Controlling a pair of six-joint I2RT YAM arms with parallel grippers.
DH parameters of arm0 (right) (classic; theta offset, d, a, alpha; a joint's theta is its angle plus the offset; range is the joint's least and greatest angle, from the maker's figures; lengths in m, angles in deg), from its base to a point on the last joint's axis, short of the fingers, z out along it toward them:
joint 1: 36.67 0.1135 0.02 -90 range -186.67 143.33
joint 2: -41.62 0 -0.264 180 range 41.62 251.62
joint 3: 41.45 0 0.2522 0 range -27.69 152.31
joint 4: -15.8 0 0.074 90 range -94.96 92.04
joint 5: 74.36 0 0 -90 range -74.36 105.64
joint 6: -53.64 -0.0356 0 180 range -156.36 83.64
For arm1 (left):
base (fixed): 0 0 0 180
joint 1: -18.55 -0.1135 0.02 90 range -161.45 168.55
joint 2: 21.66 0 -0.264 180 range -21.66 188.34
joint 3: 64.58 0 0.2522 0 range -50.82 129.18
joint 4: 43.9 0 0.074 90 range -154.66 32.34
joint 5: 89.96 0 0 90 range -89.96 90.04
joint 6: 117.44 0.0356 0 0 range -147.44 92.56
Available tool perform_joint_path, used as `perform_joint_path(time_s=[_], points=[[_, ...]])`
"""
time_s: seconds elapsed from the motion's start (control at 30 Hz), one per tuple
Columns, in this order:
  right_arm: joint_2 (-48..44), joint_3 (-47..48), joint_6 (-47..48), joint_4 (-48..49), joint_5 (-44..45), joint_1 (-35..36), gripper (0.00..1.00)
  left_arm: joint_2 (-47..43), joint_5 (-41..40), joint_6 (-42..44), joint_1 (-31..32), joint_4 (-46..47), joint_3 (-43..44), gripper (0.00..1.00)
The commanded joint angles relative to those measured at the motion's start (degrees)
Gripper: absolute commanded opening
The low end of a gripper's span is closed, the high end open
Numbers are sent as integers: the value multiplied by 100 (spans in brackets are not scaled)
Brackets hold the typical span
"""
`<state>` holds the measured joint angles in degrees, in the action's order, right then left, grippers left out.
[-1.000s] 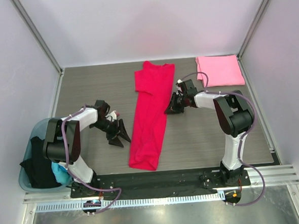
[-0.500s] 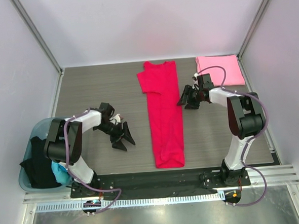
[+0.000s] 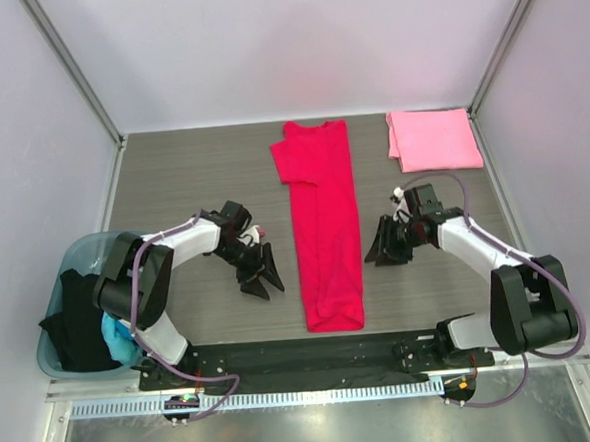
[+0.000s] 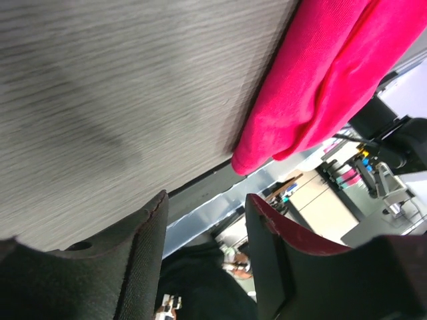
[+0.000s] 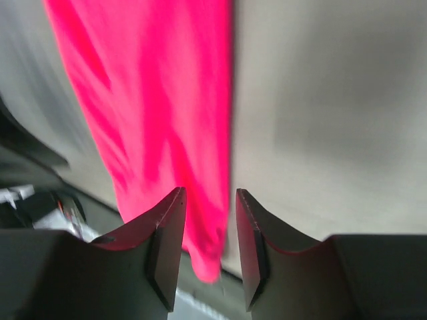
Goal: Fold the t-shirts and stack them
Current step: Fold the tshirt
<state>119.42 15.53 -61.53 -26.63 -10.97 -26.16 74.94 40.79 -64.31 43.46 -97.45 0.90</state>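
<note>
The crimson red t-shirt [image 3: 325, 219] lies folded in a long narrow strip down the middle of the table. It also shows in the left wrist view [image 4: 320, 73] and the right wrist view [image 5: 160, 113]. The light pink t-shirt [image 3: 433, 138] lies folded at the back right. Black [image 3: 79, 324] and bright blue [image 3: 115, 337] shirts sit in the bin at the left. My left gripper [image 3: 262, 276] is open and empty just left of the red strip's near half. My right gripper [image 3: 380, 251] is open and empty just right of the strip.
A teal bin [image 3: 62, 270] stands off the table's left edge. A black strip [image 3: 313, 348] runs along the table's near edge by the arm bases. Metal frame posts [image 3: 73, 64] rise at the back corners.
The red shirt went from slanted to straight earlier. Both grippers have since moved toward the near end of the strip, the right one coming down from near the pink shirt.
</note>
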Motion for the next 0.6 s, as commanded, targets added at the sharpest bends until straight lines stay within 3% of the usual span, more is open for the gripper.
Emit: perform_joint_path(time_s=[0.0, 0.27, 0.57], points=[[-484, -401, 162, -684, -537, 127, 41, -44, 20, -365, 163, 235, 4, 50], [-766, -753, -216, -491, -951, 602, 42, 201, 91, -638, 1103, 692, 109, 48], [-687, -1088, -559, -280, -863, 1111, 43, 553, 240, -822, 1569, 1000, 136, 47]])
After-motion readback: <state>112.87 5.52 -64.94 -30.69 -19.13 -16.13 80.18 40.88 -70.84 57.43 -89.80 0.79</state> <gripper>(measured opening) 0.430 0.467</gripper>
